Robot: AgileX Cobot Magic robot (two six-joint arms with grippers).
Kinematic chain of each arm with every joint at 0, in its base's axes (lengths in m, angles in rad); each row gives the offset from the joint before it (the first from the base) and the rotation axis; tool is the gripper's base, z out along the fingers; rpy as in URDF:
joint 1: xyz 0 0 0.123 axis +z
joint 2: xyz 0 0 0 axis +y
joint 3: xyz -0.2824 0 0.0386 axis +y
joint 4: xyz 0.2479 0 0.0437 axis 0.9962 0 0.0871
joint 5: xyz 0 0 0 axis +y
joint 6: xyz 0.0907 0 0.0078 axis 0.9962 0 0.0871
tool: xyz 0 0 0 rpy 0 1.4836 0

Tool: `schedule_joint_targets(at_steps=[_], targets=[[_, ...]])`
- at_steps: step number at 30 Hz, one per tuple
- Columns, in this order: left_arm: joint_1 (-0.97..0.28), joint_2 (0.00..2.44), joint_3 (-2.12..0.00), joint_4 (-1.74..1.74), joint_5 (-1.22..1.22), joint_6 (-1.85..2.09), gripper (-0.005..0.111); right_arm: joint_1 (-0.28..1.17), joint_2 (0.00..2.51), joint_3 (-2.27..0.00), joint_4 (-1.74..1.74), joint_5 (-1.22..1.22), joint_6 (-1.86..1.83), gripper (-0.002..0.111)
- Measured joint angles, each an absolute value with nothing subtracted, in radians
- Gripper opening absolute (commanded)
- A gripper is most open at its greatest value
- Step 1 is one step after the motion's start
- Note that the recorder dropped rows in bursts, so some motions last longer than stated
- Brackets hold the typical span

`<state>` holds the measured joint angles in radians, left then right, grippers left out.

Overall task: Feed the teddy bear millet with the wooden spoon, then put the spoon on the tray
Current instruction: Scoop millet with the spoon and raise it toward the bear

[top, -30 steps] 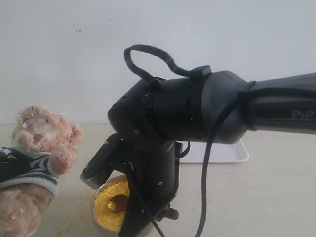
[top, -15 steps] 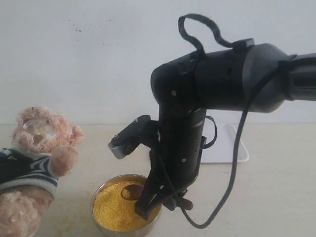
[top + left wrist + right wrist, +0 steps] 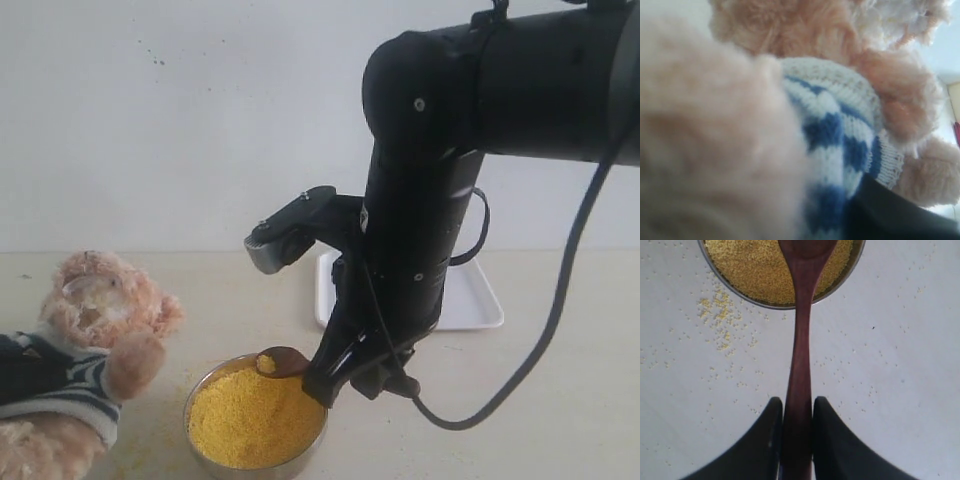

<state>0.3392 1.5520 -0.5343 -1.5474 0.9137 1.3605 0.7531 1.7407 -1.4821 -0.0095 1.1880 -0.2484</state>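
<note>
Right end effector (image 3: 797,406) is seen clamped on the thin handle of the small dark reddish-brown wooden spoon (image 3: 799,340), one finger pressed on each side. The spoon's oval bowl is held just over the far edge of the fine bright-yellow millet (image 3: 245,420), which fills the round shallow metal bowl (image 3: 240,468) near the front of the pale counter (image 3: 560,420). A small heap of grains can be made out in the spoon.

To the left, the small fluffy light-brown teddy bear (image 3: 95,320) in a navy-and-white striped shirt is propped at a tilt. A dark finger of the left end effector (image 3: 880,212) is pressed against the shirt, so the bear is judged to be gripped round its body. The flat white rectangular tray (image 3: 470,298) lies far right, behind the arm.

Scooping is judged to be done and feeding is now in hand. For the next move, the loaded spoon would have to be carried left and slightly upward to the bear's muzzle and kept level, since loose grains are already scattered on the counter beside the bowl.
</note>
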Motion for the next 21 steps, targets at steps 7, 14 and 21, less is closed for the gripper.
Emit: schedule_joint_targets(at_steps=[7, 14, 21], targets=[[0.339, 1.550, -0.534, -1.453, 0.961, 1.283, 0.004, 0.707, 1.724, -1.482, 0.028, 1.208, -0.260, 0.000], [0.339, 1.499, -0.477, -1.442, 0.997, 1.274, 0.004, 0.700, 1.701, -1.482, 0.045, 1.216, -0.282, 0.000], [0.339, 1.402, -0.409, -1.417, 0.997, 1.263, 0.004, 0.700, 1.679, -1.482, 0.086, 1.218, -0.286, 0.000]])
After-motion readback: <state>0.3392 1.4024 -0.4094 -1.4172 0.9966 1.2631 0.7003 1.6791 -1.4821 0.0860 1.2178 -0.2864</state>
